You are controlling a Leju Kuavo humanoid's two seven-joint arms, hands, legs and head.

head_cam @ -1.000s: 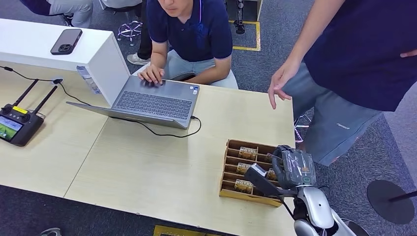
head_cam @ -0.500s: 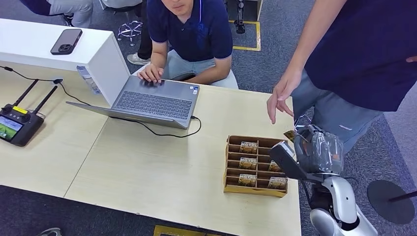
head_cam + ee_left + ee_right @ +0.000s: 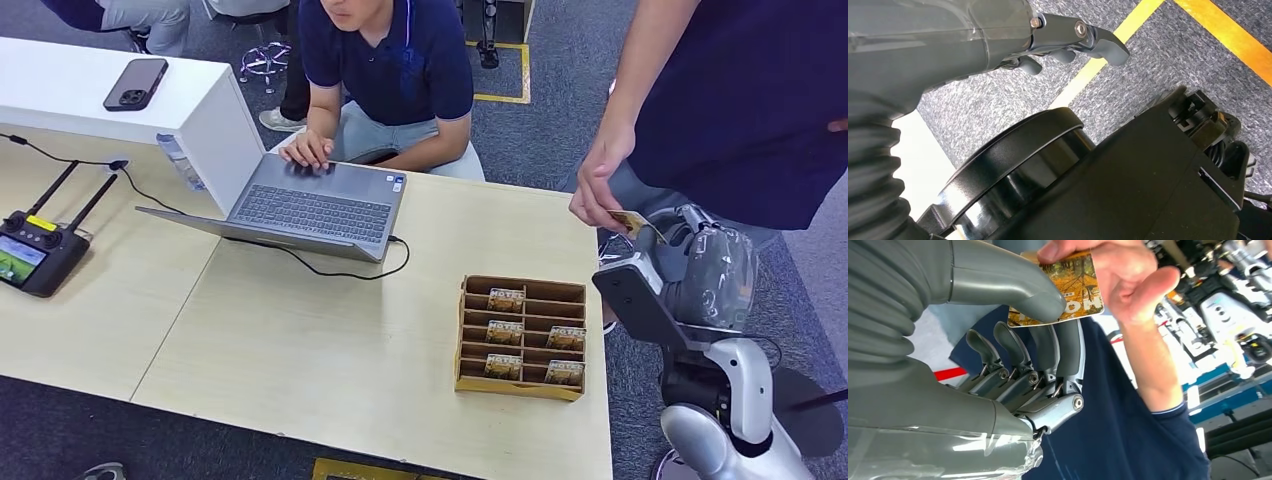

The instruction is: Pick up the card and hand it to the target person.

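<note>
Office floor, grey carpet with yellow tape, pale wooden table [image 3: 300, 340] up front carrying a laptop [image 3: 300, 210], a remote controller [image 3: 35, 250] and a slotted wooden card holder [image 3: 520, 338] with several cards in it. Step in hand: the handover. Right hand [image 3: 700, 265] is raised off the table's far right edge — the card [image 3: 1068, 287] sits pinched between its thumb and fingers [image 3: 1058, 347], other fingers loosely curled. Standing person's hand [image 3: 1108, 275] already grips the card's other end, so both hold it at once. Next move, as I judge it: loosen thumb and fingers so the card slips free, no tugging, then draw the arm back. Left hand [image 3: 1068, 42] hangs low over the carpet, fingers curled, nothing in it.
</note>
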